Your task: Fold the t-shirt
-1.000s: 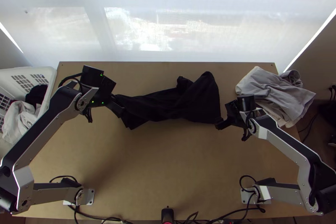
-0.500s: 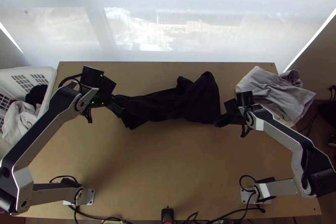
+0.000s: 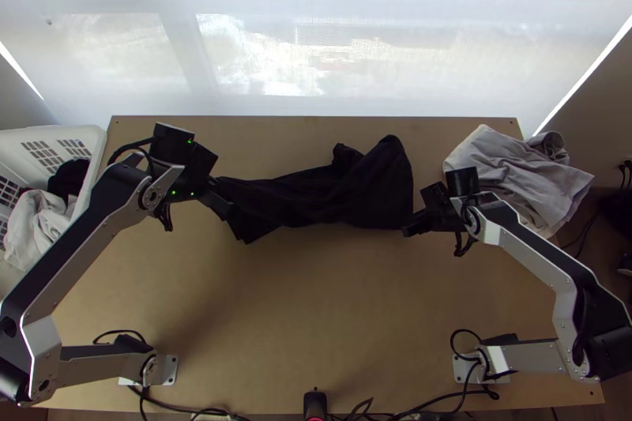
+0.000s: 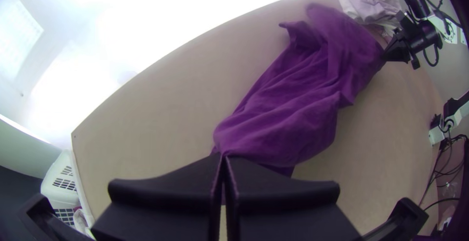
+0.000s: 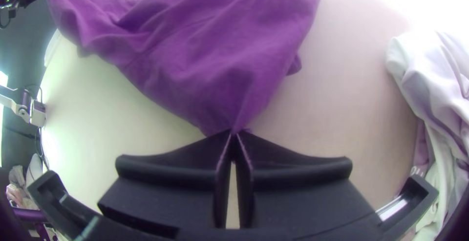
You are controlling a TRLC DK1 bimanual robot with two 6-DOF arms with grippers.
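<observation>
Dark t-shirt point(image 3: 347, 196): lies bunched lengthwise across the far half of the tabletop point(image 3: 316, 318), stretching from one hand to the other, narrower toward the left hand and broader toward the right, two peaks of cloth pointing to the far edge.

Left hand point(image 3: 229, 209): at the t-shirt's narrow end, its two fingers point(image 4: 166, 177) closed together at the tips, pinching a bit of the cloth; a loose corner juts out just beside it, toward the near side.

Right hand point(image 3: 408, 231): at the near corner of the broad end, fingertips pressed together on a gathered tip of the shirt, the cloth fanning out from the pinch.

Grey garments point(image 3: 513, 172): in a loose, rumpled pile at the tabletop's far right corner, partly past its side edge and apart from the t-shirt.

White laundry basket point(image 3: 95, 144): beside the tabletop's left edge, pale cloth point(image 3: 31, 223) and a black cloth point(image 3: 69, 178) inside.

Cables point(image 3: 189, 411): strung along the near edge, between the arms' bases.
</observation>
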